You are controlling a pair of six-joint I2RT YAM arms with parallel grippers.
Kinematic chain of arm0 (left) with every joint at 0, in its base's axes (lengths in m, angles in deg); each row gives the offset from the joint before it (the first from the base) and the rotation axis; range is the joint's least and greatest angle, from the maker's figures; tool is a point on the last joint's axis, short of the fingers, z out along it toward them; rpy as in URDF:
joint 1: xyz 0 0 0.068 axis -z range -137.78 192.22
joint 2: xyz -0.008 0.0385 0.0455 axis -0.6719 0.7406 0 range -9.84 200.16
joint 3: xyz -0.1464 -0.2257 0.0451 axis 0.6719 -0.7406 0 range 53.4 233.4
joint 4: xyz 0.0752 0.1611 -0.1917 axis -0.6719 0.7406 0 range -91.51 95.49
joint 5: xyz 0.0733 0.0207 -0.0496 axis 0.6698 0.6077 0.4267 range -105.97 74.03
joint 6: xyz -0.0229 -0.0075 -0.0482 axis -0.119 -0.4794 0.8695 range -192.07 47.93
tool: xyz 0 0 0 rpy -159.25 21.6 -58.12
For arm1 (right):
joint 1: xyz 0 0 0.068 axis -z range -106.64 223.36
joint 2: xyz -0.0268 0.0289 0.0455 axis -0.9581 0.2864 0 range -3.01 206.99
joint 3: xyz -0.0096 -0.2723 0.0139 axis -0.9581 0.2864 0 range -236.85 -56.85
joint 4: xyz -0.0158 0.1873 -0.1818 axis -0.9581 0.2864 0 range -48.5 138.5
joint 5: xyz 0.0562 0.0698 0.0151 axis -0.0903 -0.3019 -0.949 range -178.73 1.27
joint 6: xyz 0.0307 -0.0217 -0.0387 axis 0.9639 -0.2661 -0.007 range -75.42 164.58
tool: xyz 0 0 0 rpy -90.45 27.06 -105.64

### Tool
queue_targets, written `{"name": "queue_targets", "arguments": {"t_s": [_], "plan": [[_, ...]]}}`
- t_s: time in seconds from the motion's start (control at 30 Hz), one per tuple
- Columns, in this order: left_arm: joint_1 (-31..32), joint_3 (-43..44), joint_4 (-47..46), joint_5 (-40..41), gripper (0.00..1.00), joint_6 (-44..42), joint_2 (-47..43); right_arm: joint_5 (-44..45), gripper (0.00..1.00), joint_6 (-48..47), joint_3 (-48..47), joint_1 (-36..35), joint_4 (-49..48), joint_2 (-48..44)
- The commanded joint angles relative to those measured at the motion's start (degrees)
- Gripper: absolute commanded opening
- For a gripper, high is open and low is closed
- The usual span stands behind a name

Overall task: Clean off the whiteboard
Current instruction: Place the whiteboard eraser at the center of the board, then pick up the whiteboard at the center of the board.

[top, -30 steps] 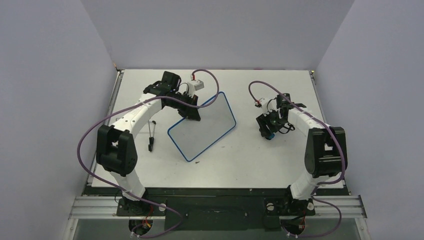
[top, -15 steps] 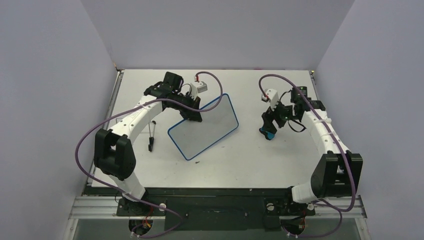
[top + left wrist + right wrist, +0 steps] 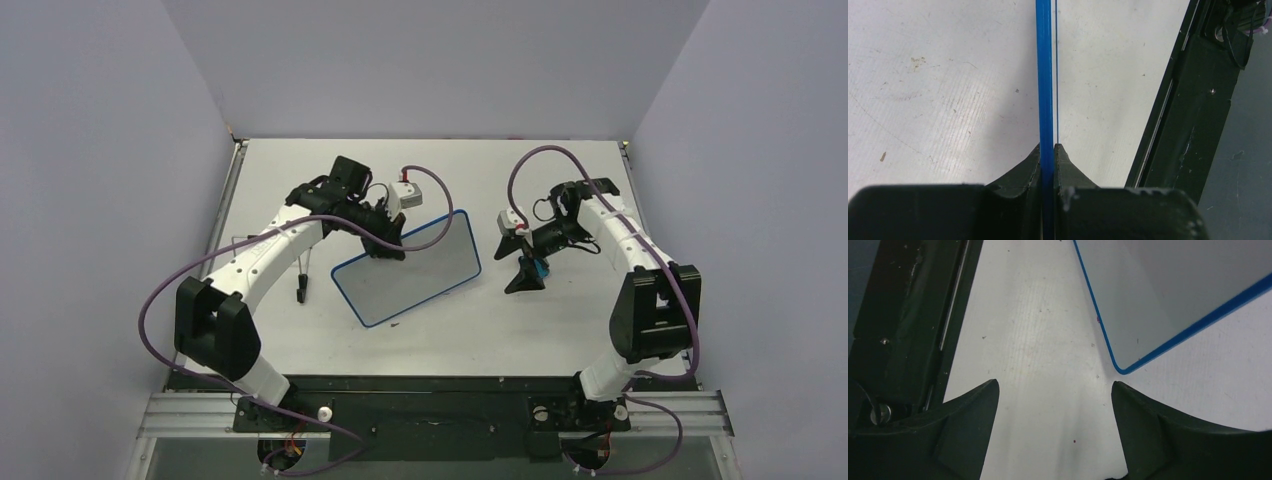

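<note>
No writing I can read anywhere from here. The whiteboard (image 3: 410, 268), centre of the overhead view, shows a plain white face (its blue rim looks unprinted too, even close up in the left wrist view).

Bench (image 3: 560, 330): one, carrying one whiteboard (image 3: 410, 268), one small blue item (image 3: 541, 267) and one thin dark stick-like thing (image 3: 301, 285). Arms: two, the left arm (image 3: 262, 250) and the right arm (image 3: 628, 240), with one set of jaws apiece, so two sets. Purple cables: two, the left cable (image 3: 160, 290) and the right cable (image 3: 545, 155); small white boxes at the wrists: two, the left box (image 3: 408, 194) and the right box (image 3: 510, 222).
</note>
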Motion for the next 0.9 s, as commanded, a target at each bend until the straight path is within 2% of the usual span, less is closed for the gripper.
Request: {"name": "queue_targets", "arguments": {"t_s": [0.0,0.07,0.17,0.2,0.23,0.27,0.33,0.47,0.63,0.77,0.87], "plan": [[1.2,0.3,-0.6,-1.4,0.00,-2.9,-3.6,-2.2,0.78,-8.6,-4.1,-0.7,10.7,-0.9],[1.7,0.1,-0.2,-1.2,0.00,-3.3,-3.5,-1.1,0.78,-7.0,-5.7,-0.8,10.6,-0.3],[2.3,-0.1,0.1,-0.7,0.00,-3.6,-3.8,2.0,0.84,-1.0,-9.4,-1.5,7.9,0.4],[2.4,-0.2,0.1,-0.6,0.00,-3.6,-4.0,4.5,0.85,7.9,-9.8,-1.9,1.9,-0.1],[2.5,-0.3,0.1,-0.6,0.00,-3.6,-4.1,6.2,0.85,12.8,-9.5,-2.1,-2.0,-0.8],[2.5,-0.3,0.2,-0.6,0.00,-3.6,-4.3,10.4,0.86,23.8,-8.8,-2.5,-11.3,-3.1],[2.5,-0.5,0.2,-0.6,0.00,-3.6,-4.7,14.1,0.89,33.8,-6.2,-2.6,-21.1,-6.7],[2.5,-0.7,-0.1,-1.6,0.00,-3.7,-5.4,9.5,0.92,34.9,-5.4,-2.8,-22.2,-7.6],[2.8,-0.7,0.5,-2.8,0.00,-4.3,-5.9,4.3,0.91,27.1,-1.2,-9.3,-22.1,-5.1],[3.2,-1.5,0.6,-3.4,0.00,-5.1,-6.8,2.5,0.82,25.6,-2.2,-12.3,-22.4,-2.0],[3.2,-1.7,0.8,-3.8,0.00,-5.7,-7.4,1.9,0.71,25.8,-2.8,-12.8,-22.5,-0.5]]}}
